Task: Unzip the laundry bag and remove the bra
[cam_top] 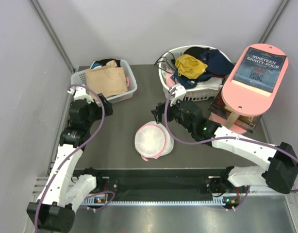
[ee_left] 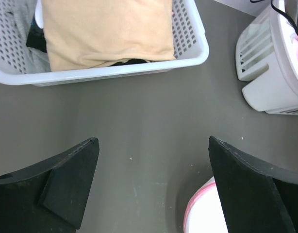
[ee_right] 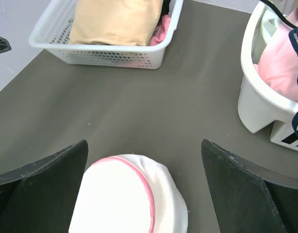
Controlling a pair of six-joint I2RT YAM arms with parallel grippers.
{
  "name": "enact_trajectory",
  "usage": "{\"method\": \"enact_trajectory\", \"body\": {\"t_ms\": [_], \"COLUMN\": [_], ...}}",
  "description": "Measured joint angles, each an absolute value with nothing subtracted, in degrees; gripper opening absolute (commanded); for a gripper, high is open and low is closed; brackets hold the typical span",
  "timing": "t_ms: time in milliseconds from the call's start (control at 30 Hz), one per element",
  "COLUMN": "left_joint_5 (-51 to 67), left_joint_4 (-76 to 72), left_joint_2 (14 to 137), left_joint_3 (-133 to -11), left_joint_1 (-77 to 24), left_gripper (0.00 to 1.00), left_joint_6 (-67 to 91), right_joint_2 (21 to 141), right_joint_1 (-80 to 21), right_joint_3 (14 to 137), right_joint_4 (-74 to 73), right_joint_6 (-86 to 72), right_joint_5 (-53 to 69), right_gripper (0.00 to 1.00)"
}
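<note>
Well left of the laundry bag and behind it: a slotted white basket holding a folded beige garment. Closer to the bag on that side: left tool, jaws spread wide, gripping nothing, hanging over bare worktop, well apart from the bag.

The bag itself: sits dome-up on the worktop, shut as far as shows, with the pink rim curving round its right side. No bra to be made out through the white mesh; presumably inside.

Probably light and soft, giving way under any press, and apt to slide on the smooth worktop if tugged from one side only. Thin mesh, so likely to snag. Best hold, by the look of it: pinch the fabric at the pink rim with one tool as an anchor, then take the zip pull with the other. Zip pull not found in these views.

Just behind and right of the bag: right tool, jaws equally wide, empty, hovering over the bag's far edge.
</note>
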State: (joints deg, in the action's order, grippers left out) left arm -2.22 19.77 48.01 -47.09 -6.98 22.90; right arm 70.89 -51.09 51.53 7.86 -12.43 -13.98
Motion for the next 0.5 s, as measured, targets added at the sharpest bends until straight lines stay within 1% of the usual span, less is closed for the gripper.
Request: {"method": "enact_trajectory", "body": {"t_ms": [233, 367, 500], "left_joint_5": [-6.83, -6.81, -7.88], "left_joint_4": [19.9, 19.57, 18.52], "left_joint_2": [48.05, 50.0, 53.32], "left_joint_3": [-47.09, -47.07, -46.35], "left_joint_1": [-6.98, -7.22, -11.79], "left_gripper": [0.99, 0.98, 0.97], "left_joint_6": [25.96, 29.04, 30.59], "right_joint_2": [69.87, 68.73, 68.31], "right_joint_1": [-50.81, -50.81, -50.81], "right_joint_3": [50.11, 49.01, 48.73], "right_joint_4": [8.64, 9.06, 9.23], "right_joint_6": [-12.4, -12.16, -12.88], "right_joint_5": [-13.82, -13.69, -13.58], "right_gripper": [1.0, 1.0, 1.0]}}
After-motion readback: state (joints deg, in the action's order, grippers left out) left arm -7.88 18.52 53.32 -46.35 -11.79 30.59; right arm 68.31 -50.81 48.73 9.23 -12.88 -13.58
